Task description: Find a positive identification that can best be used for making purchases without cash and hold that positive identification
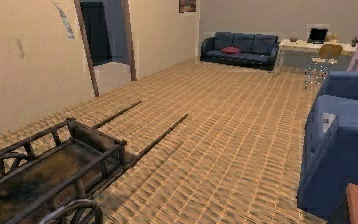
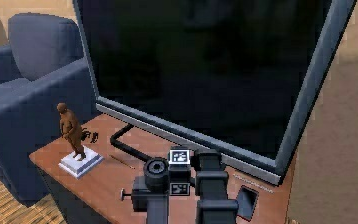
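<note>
Living room, plank floor (image 1: 217,130) wide ahead. Off to the arm's side: big dark television (image 2: 207,70), blue armchair (image 2: 32,90), wooden desk (image 2: 107,185) underneath. Gripper (image 2: 153,190) seen against the desktop; can't tell whether holding anything. Small statuette (image 2: 73,132) at the desk's left. Flat dark slip (image 2: 249,203) beside the arm, possibly the card, too small to tell. Best to close in slowly, confirm first, and keep clear of the television.

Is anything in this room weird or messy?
One odd thing: a wooden cart stands indoors on the plank floor, at the forward view's lower left. Carts usually belong outside, so it looks out of place in a living room. Nothing looks spilled, broken or tipped over.
</note>
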{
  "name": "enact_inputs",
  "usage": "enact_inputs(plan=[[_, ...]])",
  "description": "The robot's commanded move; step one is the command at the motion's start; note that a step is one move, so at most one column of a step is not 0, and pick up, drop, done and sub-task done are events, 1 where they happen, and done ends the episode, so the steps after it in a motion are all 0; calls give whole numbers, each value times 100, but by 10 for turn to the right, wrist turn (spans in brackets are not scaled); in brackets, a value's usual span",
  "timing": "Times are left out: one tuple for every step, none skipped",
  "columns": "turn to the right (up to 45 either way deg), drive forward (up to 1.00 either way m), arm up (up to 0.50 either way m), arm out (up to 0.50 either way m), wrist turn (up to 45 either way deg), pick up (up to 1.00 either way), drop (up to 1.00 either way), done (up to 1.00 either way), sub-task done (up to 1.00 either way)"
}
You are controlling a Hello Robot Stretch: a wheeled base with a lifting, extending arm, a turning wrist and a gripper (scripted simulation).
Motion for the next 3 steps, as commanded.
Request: enact_inputs(plan=[[0, 0, 0, 0, 450, 0, 0, 0, 0], [0, 0, 0, 0, 450, 0, 0, 0, 0], [0, 0, 0, 0, 450, 0, 0, 0, 0]])
